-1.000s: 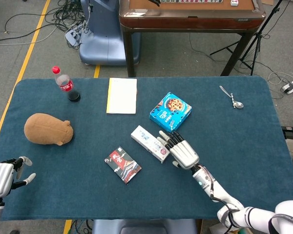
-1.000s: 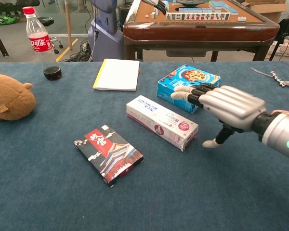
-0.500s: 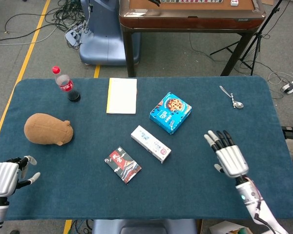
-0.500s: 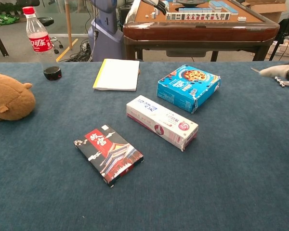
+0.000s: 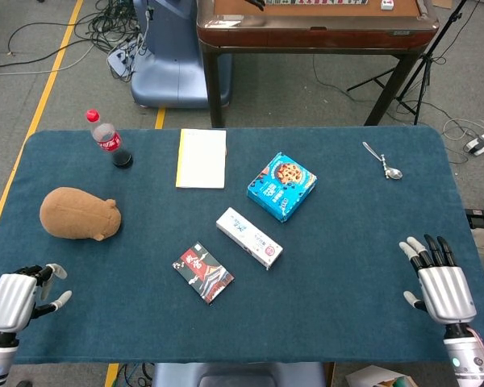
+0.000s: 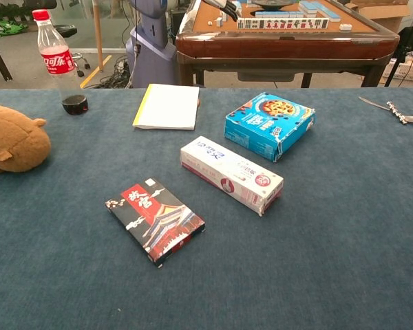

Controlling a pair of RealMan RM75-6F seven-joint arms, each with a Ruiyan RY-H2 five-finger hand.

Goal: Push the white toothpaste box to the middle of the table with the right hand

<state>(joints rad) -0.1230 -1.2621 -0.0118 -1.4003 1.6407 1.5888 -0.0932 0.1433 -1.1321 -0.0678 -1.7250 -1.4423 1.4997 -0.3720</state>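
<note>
The white toothpaste box (image 5: 249, 238) lies diagonally near the middle of the blue table (image 5: 355, 201), also seen in the chest view as the white toothpaste box (image 6: 231, 174). My right hand (image 5: 441, 285) hovers at the table's front right edge, far from the box, fingers straight and apart, holding nothing. My left hand (image 5: 16, 297) sits at the front left corner with fingers apart and empty. Neither hand shows in the chest view.
A blue cookie box (image 5: 281, 186) lies just behind the toothpaste box. A dark card box (image 5: 202, 272) is in front left. A notepad (image 5: 202, 158), cola bottle (image 5: 106, 139), brown plush toy (image 5: 78, 214) and spoon (image 5: 383, 160) sit around the table.
My right hand has drawn back from beside the toothpaste box to the table's front right edge and left the chest view. The box has stayed put. The left hand shifted slightly.
</note>
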